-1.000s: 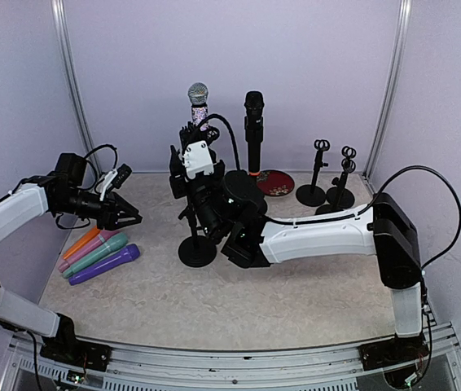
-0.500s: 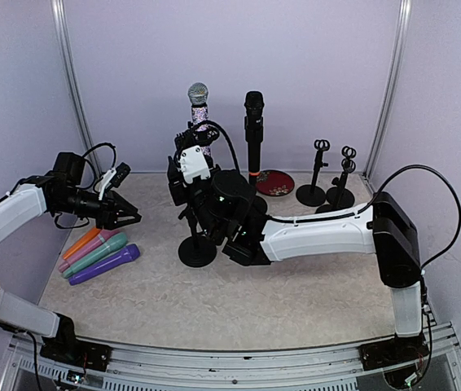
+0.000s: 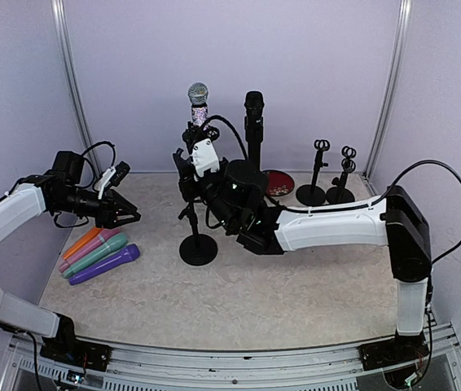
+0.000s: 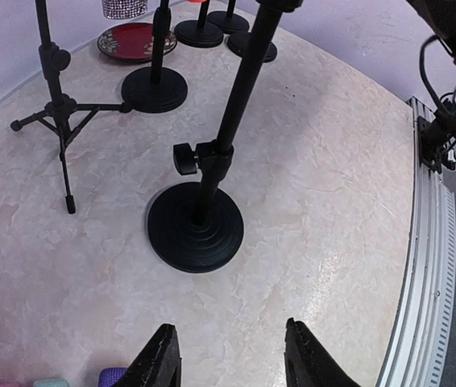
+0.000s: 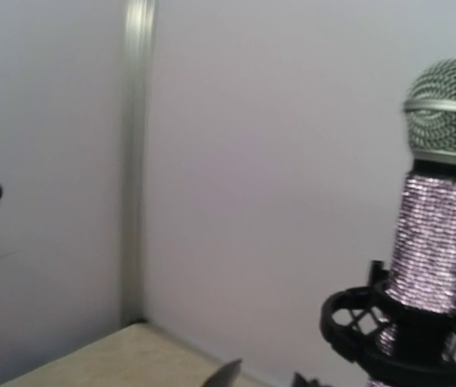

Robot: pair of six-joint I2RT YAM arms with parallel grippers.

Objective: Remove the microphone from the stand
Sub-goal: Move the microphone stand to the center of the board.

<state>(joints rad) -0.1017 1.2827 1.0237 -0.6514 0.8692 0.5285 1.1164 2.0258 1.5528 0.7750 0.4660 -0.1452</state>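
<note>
While the right arm reaches in over the table (image 3: 239, 297), the mic (image 3: 199, 104) stands upright in the clip of its stand (image 5: 349, 318), close to the back wall. In the right wrist view I see it off to the right of the right gripper (image 5: 262, 377), not between the fingers. Only slivers of the tips show at the bottom edge, so I cannot tell how wide that gripper is. The left gripper (image 4: 228, 355) hangs above the table with fingers well apart, holding nothing, near a row of coloured mics (image 3: 100, 252).
</note>
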